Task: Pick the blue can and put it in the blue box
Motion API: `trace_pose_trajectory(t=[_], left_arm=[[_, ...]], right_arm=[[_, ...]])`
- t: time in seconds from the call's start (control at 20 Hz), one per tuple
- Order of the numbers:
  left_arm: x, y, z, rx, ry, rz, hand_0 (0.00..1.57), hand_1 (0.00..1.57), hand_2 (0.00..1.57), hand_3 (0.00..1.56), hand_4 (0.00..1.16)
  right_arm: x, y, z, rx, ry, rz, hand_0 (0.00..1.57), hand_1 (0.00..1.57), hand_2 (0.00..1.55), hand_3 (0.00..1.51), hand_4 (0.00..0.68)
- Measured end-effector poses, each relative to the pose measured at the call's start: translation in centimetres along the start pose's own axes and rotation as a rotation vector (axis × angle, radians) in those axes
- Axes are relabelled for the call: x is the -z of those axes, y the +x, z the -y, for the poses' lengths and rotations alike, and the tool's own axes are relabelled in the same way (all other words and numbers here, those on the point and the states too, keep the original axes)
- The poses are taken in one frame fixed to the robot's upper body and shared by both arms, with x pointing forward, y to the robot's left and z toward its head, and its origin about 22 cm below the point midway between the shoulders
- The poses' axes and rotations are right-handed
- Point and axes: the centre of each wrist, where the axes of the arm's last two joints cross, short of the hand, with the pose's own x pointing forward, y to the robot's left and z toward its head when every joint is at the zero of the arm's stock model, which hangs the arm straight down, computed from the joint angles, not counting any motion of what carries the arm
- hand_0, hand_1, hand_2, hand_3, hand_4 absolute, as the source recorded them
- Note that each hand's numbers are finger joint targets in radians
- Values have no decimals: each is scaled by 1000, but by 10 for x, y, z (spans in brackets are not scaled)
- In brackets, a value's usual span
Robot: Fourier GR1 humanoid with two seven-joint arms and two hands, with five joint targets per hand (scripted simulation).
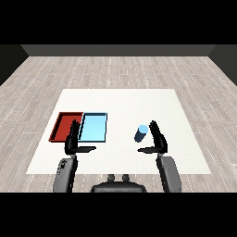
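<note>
I see the right hand (159,139), fingers spread, with the blue can (141,133) just beside its fingertips (probably light, rigid, slippery), best grasped mid-body.

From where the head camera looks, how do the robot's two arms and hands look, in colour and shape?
Both forearms are grey and rounded, narrowing toward the wrist. Each ends in a black hand with slim fingers and a separate thumb: the left hand and the right hand. I see no cables or sleeves.
</note>
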Motion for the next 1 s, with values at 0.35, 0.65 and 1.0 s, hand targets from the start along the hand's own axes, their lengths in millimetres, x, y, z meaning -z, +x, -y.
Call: trace_pose_trajectory(t=[0.35,0.65,1.0], left_arm=[[-6,0,-8,1,7,8,0,0,0,0,0],[2,-2,1,10,1,6,0,0,0,0,0],[-9,-3,-2,13,4,1,0,0,0,0,0]], right_arm=[[-1,-4,2,-5,-10,-4,0,0,0,0,0],[4,-15,11,11,-31,-30,0,0,0,0,0],[14,-35,10,19,-73,-97,0,0,0,0,0]])
